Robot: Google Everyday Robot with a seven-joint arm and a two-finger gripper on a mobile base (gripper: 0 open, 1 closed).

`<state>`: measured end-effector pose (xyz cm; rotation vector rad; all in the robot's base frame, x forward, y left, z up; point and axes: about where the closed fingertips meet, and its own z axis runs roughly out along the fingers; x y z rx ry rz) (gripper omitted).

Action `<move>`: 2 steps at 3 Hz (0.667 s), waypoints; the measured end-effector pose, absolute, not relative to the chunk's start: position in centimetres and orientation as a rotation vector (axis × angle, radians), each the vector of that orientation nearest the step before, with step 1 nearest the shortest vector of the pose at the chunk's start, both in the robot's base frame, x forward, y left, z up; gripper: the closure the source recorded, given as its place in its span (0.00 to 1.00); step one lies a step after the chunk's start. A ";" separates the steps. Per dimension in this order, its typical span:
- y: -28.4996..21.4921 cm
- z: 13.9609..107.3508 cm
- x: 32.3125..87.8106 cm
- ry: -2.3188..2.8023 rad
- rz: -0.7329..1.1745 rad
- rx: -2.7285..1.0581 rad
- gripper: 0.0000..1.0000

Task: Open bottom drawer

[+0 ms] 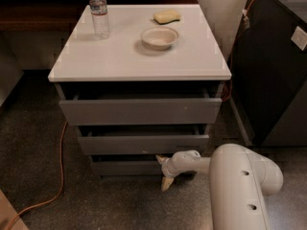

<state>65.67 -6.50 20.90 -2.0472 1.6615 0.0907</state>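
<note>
The bottom drawer (125, 167) is the lowest grey flat front of the white-topped cabinet (139, 56). It sits set back under the middle drawer (143, 144), with only a dark slit above it. My gripper (164, 172) is at the right part of the bottom drawer's front, close to the floor. One cream finger (167, 183) points down in front of the drawer and the other reaches toward its top edge. The white arm (240, 186) comes in from the lower right.
The top drawer (140, 110) sticks out furthest. A water bottle (99, 11), a white bowl (159, 37) and a yellow sponge (167, 16) stand on the cabinet top. An orange cable (58, 176) runs over the floor at left. A dark cabinet (278, 66) stands at right.
</note>
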 end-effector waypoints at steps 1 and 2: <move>-6.4 19.8 66.7 1.681 0.074 -2.044 0.02; -6.4 18.7 67.1 1.708 0.074 -2.044 0.26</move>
